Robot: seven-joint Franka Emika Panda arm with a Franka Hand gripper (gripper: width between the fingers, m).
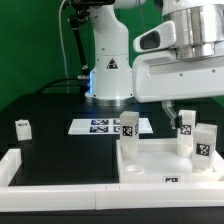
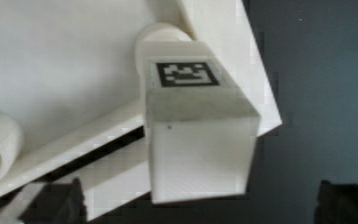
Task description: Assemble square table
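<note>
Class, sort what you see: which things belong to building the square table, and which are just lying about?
For the job: slab, legs near it, stray leg.
Lying about: marker board, border rail.

- White slab (image 1: pixel 150 165), with a small black-and-white tag on its side.
- White legs (image 1: pixel 203 142), each with a black-and-white checked tag (image 2: pixel 190 72).
- Black surface (image 1: pixel 45 110).
- White marker board (image 1: pixel 100 126), printed with black tags.
- White border rail (image 1: pixel 15 165).
</note>
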